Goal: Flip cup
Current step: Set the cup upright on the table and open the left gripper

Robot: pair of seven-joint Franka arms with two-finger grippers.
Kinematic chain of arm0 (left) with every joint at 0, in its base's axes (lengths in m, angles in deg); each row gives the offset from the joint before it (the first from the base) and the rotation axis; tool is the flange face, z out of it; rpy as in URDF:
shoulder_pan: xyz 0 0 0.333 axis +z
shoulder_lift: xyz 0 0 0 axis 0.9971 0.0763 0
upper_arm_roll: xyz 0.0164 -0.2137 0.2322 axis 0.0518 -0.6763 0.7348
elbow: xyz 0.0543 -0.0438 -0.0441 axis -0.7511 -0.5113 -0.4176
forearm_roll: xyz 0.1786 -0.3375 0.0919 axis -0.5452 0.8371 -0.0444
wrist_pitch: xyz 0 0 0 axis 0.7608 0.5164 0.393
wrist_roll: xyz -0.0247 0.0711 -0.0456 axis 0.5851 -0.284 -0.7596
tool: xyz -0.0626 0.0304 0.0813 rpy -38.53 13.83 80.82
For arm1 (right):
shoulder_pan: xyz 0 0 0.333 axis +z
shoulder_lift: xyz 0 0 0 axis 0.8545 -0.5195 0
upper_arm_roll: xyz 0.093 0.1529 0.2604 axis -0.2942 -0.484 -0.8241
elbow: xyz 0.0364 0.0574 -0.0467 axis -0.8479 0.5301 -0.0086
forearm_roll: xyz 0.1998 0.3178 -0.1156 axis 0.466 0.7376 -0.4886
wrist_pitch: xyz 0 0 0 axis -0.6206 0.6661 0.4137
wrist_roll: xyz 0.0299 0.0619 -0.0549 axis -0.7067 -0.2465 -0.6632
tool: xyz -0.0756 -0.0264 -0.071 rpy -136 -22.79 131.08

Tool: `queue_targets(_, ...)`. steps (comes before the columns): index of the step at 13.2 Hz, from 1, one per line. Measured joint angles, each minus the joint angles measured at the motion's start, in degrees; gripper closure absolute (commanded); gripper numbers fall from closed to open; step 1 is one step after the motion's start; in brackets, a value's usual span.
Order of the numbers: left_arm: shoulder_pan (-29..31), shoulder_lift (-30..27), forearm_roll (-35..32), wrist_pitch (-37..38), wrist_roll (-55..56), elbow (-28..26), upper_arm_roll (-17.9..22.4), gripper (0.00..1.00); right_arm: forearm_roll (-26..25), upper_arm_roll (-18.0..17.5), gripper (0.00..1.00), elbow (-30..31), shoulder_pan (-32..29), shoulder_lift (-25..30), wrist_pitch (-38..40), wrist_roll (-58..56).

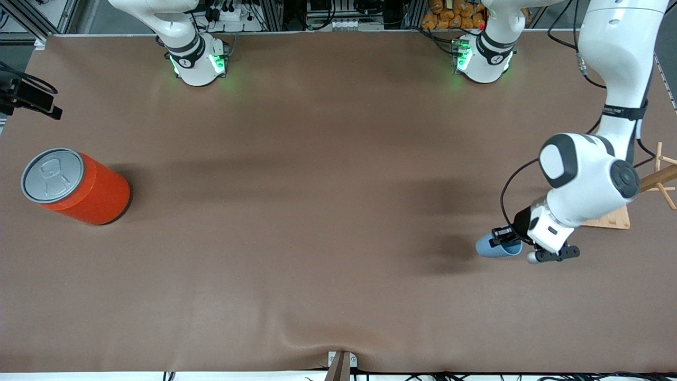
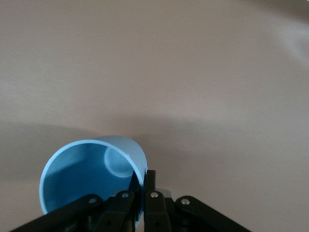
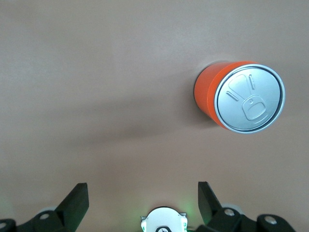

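The cup (image 1: 492, 248) is a small light-blue tumbler held tilted in the air near the left arm's end of the table, its base pointing toward the right arm's end. My left gripper (image 1: 508, 238) is shut on its rim, one finger inside the mouth and one outside. In the left wrist view the cup (image 2: 87, 176) shows its open mouth and inner bottom, and the left gripper (image 2: 144, 186) pinches the wall. The cup does not touch the table. My right gripper (image 3: 142, 195) is open and empty, high over the table, at the edge of the front view.
A large orange can with a grey lid (image 1: 79, 185) stands at the right arm's end; it also shows in the right wrist view (image 3: 239, 96). A wooden rack (image 1: 656, 182) on a wooden base stands beside the left arm's wrist, near the table's edge.
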Motion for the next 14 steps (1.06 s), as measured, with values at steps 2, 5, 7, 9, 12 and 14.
queue_targets(2,0.2,-0.6,-3.8,-2.9,0.0,-4.5,0.0,1.0,0.1,-0.1,0.0,0.0,0.1,0.0,0.0,1.1)
queue_targets(5,0.2,-0.6,-10.5,-2.9,0.0,-6.1,0.0,1.0,0.1,0.0,0.0,0.0,0.1,0.0,0.0,1.5)
queue_targets(7,0.2,-0.8,-13.1,-0.9,0.0,-6.1,0.0,0.99,0.1,0.0,0.0,0.0,0.1,0.0,0.0,1.6)
queue_targets(9,0.2,-1.0,-14.5,0.5,0.0,-6.0,0.0,0.06,0.1,0.0,0.0,0.0,0.1,0.0,0.0,1.6)
queue_targets(12,0.1,-1.3,-14.7,0.9,-0.2,-5.4,-0.2,0.0,0.1,0.0,0.0,0.0,0.1,0.0,0.0,1.6)
queue_targets(14,0.1,-1.9,-14.7,4.5,-0.3,-3.4,-0.4,0.0,0.1,0.1,0.0,0.0,0.1,0.0,0.0,1.7)
